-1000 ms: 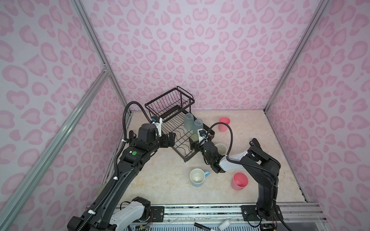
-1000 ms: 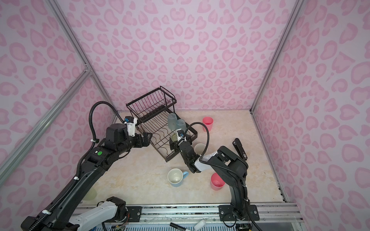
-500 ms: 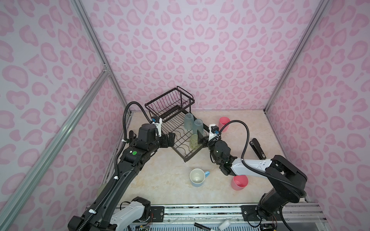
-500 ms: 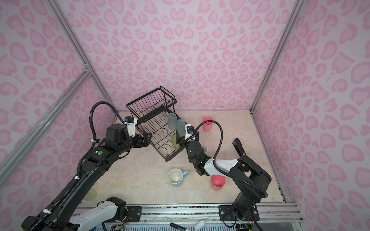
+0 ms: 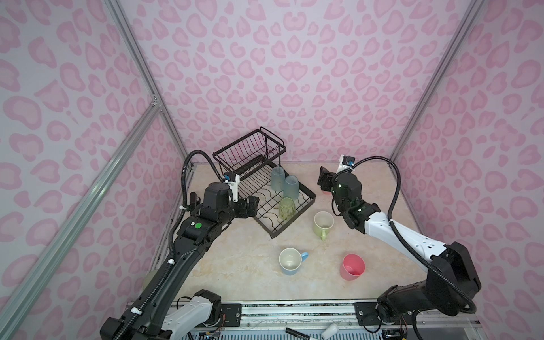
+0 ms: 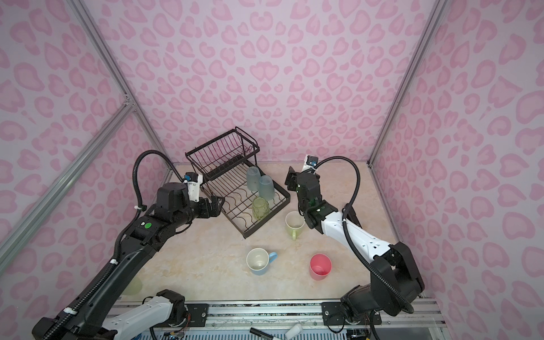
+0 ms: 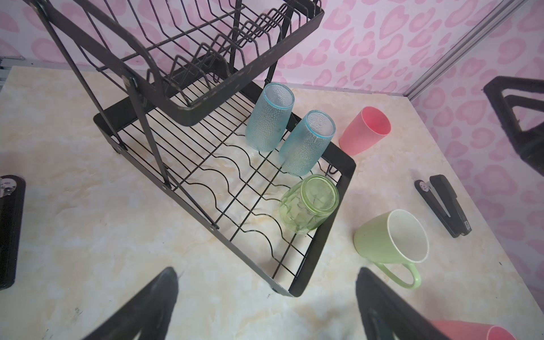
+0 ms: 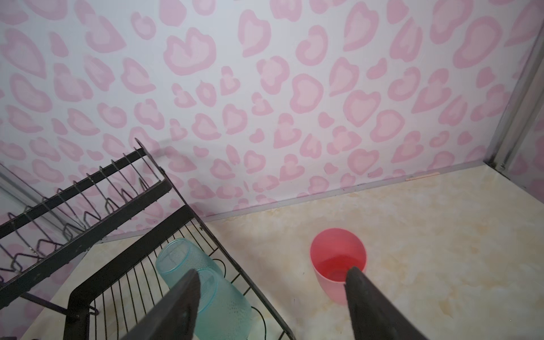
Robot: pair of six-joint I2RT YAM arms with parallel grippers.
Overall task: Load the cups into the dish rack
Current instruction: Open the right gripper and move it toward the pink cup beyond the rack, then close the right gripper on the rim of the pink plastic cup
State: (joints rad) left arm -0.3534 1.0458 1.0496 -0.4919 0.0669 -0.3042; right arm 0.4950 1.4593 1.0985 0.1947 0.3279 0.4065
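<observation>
The black wire dish rack [image 5: 294, 216] [image 6: 268, 217] stands at the back left. Two blue-grey cups [image 5: 277, 178] [image 5: 290, 187] and a green cup [image 5: 286, 208] stand upside down in its lower tray. A lime mug [image 5: 323, 223], a light-blue mug [image 5: 290, 260] and a pink cup [image 5: 352, 267] stand upright on the table. My right gripper [image 8: 273, 272] is open above the gap between the rack and a second pink cup [image 8: 338, 262], one finger [image 8: 362, 294] at that cup's near rim. My left gripper [image 7: 266, 276] hangs open and empty by the rack's near corner.
A black stapler [image 7: 444, 206] lies on the table right of the lime mug. A pale green cup [image 6: 132, 285] sits at the front left, partly behind the left arm. A marker [image 5: 297, 334] lies on the front rail. Patterned walls close the back and sides.
My right arm has swung away from the green cup in the rack toward the far pink cup, and its jaws have narrowed a little. The left arm has not moved.
</observation>
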